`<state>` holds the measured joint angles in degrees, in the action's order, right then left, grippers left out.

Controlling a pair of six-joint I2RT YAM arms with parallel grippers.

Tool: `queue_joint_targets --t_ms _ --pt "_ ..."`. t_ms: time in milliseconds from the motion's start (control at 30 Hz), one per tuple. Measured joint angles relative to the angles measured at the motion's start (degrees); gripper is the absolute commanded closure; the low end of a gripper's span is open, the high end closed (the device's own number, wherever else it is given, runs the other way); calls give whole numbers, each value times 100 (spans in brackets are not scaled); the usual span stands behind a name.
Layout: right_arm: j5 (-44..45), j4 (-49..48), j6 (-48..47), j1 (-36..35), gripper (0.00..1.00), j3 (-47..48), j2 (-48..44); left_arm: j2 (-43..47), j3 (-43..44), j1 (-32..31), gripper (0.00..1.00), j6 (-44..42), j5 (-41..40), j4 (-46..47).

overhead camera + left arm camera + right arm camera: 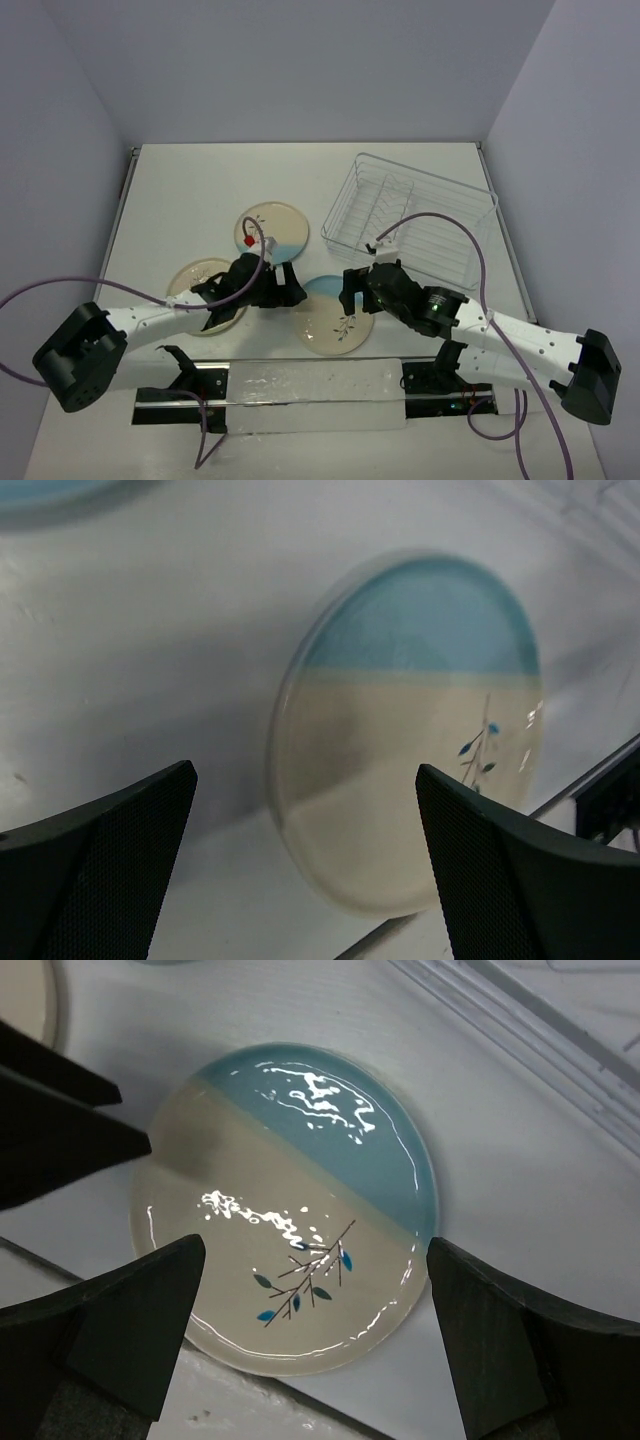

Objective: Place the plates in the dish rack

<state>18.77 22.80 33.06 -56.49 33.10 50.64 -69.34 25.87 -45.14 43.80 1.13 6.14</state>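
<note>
Top external view: my left pincer [287, 284], jaws spread, hovers at ten o'clock of the flat round glossy cream-and-blue sprig plate [335, 320]. My right pincer [352, 288], likewise spread, is at one o'clock, nearer the silver wire dish rack [445, 245].

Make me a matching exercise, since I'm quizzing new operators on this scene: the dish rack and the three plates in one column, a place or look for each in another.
Things:
1. dish rack
2. all-cream plate
3. far two-tone plate
4. near two-tone plate

Places or looks:
A. seen close up in both wrist views
B. silver wire, holding no plates
C. partly under the left arm
D. just left of the rack, blue part toward the near side

Pairs: 1-B, 2-C, 3-D, 4-A
</note>
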Motion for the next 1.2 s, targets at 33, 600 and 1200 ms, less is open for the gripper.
queue_joint_targets --t_ms 33,600,1200 --pt "50 -4 141 0 0 -41 2 -90 0 -143 11 61 -77 -134" --pt "309 -61 1812 40 1 -655 814 -1119 791 -715 78 231 -534 -1330" --pt "81 -1106 1994 395 32 -1148 1087 -1308 1040 -759 100 224 -651 -1496"
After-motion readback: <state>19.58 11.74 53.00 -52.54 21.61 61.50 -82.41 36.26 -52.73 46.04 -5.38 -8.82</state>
